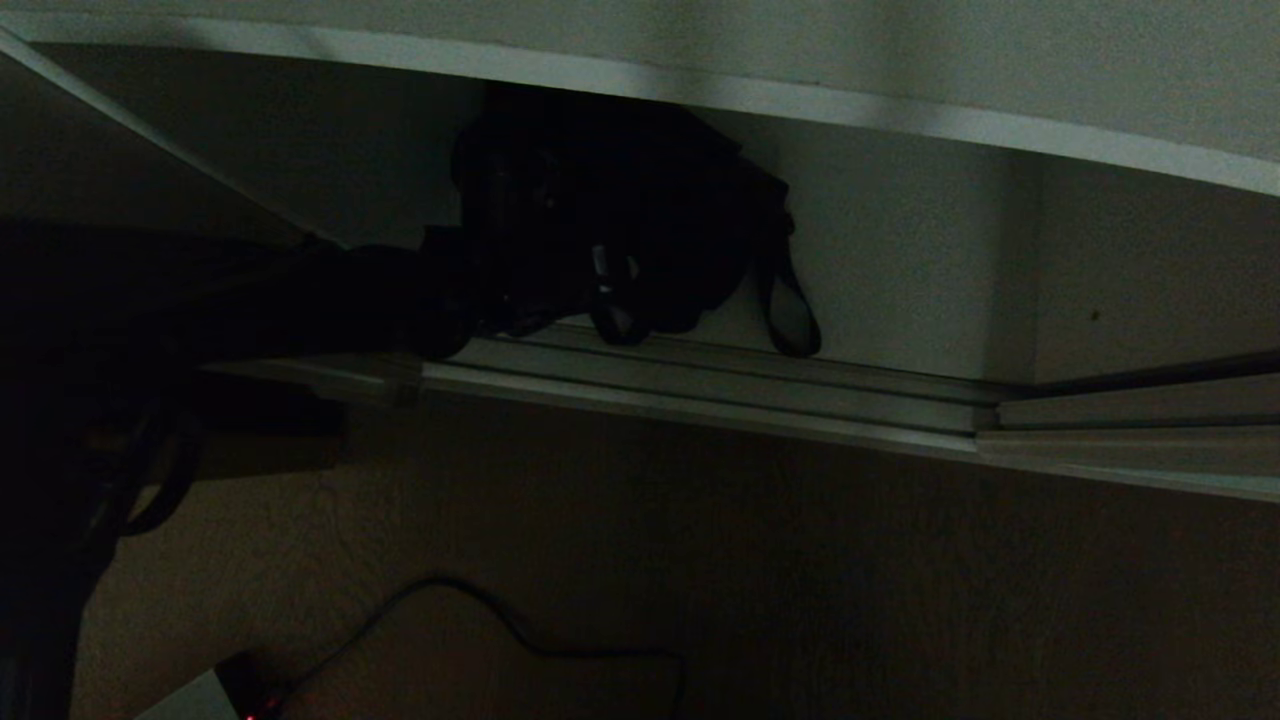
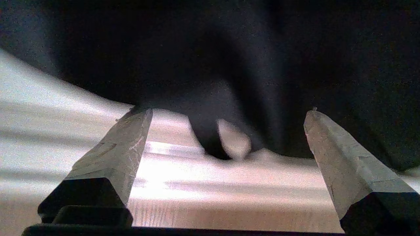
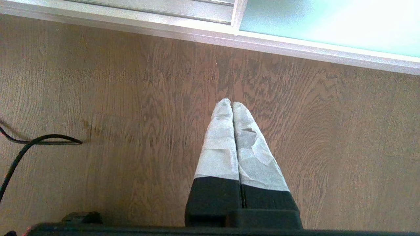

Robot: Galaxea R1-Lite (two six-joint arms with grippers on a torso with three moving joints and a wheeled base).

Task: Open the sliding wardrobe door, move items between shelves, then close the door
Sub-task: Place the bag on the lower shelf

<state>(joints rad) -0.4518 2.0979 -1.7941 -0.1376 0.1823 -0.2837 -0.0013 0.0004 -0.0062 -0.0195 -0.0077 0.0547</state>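
Reaching: left arm (image 1: 300, 300) comes in from 9 o'clock of the head view, low into the wardrobe, its end lost in the dark against the bag.
Left gripper (image 2: 229, 111): fingers (image 2: 124, 147) spread wide, nothing between them; the bag lies just past the tips, and I cannot tell if a tip touches it.
Bag (image 1: 610, 200): black, soft, slumped on the lower shelf at about 12 o'clock of the head view, close under the upper shelf.
Strap (image 1: 790, 300): a long black loop hanging off the bag toward 4 o'clock, its end at the shelf's front edge.
Fitting (image 1: 603, 265): a small pale metal piece on the bag's front.
Lower shelf (image 2: 229, 183): pale board, bare to the right of the bag.
Upper shelf (image 1: 900, 110): pale board with a lighter front edge, running across the top.
Rails (image 1: 700, 390): silver tracks along the wardrobe's front.
Door (image 3: 328, 23): frosted teal panel, at 1 o'clock in the right wrist view, standing in the rails.
Right gripper (image 3: 232, 104): pressed closed, empty, pointing down over the wood floor (image 3: 131, 114).
Cable (image 1: 520, 630): black, lying on the floor at 6 o'clock.
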